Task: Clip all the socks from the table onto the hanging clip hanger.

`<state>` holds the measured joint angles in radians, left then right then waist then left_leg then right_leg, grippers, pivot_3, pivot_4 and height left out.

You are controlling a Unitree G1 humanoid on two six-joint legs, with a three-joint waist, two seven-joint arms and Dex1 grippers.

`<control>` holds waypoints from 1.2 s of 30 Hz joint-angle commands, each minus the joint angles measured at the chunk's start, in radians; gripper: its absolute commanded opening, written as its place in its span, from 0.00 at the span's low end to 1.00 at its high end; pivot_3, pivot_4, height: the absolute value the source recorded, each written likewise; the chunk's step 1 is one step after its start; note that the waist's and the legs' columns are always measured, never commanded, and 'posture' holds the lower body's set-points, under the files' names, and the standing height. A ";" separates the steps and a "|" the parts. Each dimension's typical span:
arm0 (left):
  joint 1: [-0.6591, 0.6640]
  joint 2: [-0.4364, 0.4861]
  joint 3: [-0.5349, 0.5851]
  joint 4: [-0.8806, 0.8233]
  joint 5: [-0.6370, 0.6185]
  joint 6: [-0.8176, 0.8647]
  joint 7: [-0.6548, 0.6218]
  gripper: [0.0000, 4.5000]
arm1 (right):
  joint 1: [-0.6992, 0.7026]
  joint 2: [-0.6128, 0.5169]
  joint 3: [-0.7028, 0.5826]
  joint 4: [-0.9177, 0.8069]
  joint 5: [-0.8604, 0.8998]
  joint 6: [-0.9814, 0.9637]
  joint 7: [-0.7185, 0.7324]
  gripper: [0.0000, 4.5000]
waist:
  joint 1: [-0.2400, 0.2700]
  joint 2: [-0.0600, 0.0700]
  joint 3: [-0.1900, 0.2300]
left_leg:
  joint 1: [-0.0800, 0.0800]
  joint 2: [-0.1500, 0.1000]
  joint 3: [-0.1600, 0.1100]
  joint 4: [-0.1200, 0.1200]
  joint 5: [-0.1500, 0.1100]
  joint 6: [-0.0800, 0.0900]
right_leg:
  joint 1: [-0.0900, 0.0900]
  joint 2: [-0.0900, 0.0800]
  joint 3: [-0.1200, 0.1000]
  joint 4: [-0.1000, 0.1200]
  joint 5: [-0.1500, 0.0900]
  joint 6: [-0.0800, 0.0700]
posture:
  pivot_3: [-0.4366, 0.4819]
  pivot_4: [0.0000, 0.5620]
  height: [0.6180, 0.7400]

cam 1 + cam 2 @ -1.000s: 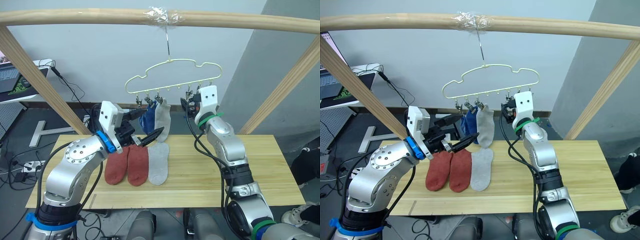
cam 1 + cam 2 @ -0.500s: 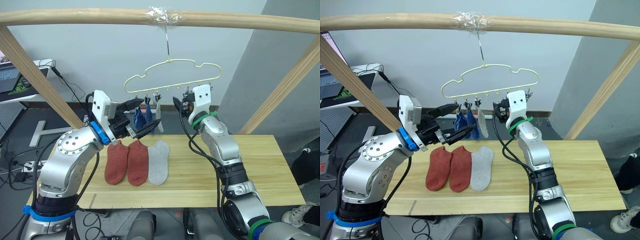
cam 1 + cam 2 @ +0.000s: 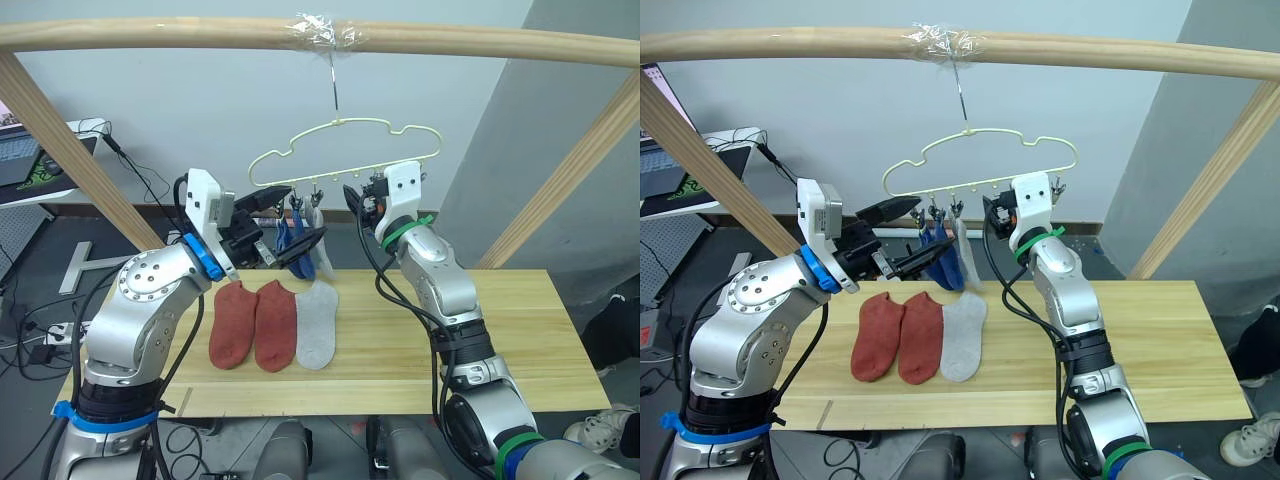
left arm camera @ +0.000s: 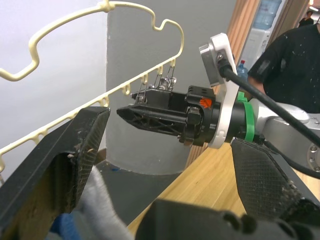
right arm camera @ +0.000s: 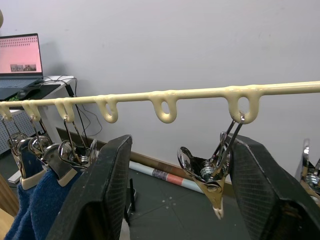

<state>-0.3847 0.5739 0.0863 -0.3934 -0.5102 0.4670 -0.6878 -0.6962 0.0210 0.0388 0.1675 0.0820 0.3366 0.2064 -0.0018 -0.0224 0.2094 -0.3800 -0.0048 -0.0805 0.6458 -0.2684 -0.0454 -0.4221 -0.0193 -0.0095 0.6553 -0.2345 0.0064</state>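
Note:
The pale yellow-green clip hanger point(image 3: 342, 150) hangs by its hook from the taped top pole. Two blue socks point(image 3: 284, 240) and a light grey sock point(image 3: 969, 264) hang from its left clips. On the table point(image 3: 520, 330) lie two rust-red socks point(image 3: 232, 322) point(image 3: 274, 322) and a grey sock point(image 3: 316, 322) side by side. My left gripper point(image 3: 288, 224) is open, raised beside the hanging socks. My right gripper point(image 5: 181, 142) is open just below the hanger wire, its fingers on either side of a bare metal clip point(image 5: 212, 175).
A round wooden pole frame point(image 3: 150, 32) with slanted side posts point(image 3: 70, 150) spans the table. A laptop point(image 3: 18, 155) and cables sit on a stand at far left. A person in dark clothes point(image 4: 295, 65) stands beyond the table's right end.
My left gripper rose slightly beside the hanging socks. My right gripper shifted left and up toward the hanger's clips. The hanging socks swung.

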 commanded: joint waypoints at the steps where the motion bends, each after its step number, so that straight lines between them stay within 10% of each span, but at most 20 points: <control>1: -0.022 -0.002 0.030 -0.016 -0.014 -0.022 0.002 1.00 | -0.026 0.006 -0.010 -0.019 0.013 -0.028 -0.008 0.65 | 0.000 0.000 0.000 | 0.000 0.000 0.000 0.000 0.000 0.000 | 0.000 0.000 0.000 0.001 0.000 0.000 | 0.57 0.35 1.00; 36: -0.031 -0.019 0.018 -0.054 -0.016 -0.009 0.025 1.00 | -0.033 0.005 -0.007 -0.014 0.028 -0.009 -0.023 0.51 | 0.000 0.000 0.000 | 0.001 0.000 0.000 0.001 0.000 0.000 | 0.000 0.000 0.000 0.003 0.000 0.000 | 0.57 0.33 1.00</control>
<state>-0.4063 0.5527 0.0852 -0.4005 -0.5104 0.4714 -0.6642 -0.6998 0.0211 0.0388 0.1798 0.1011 0.3370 0.1889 -0.0019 -0.0224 0.2094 -0.3790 -0.0050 -0.0802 0.6463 -0.2683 -0.0454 -0.4224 -0.0193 -0.0094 0.6581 -0.2345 0.0063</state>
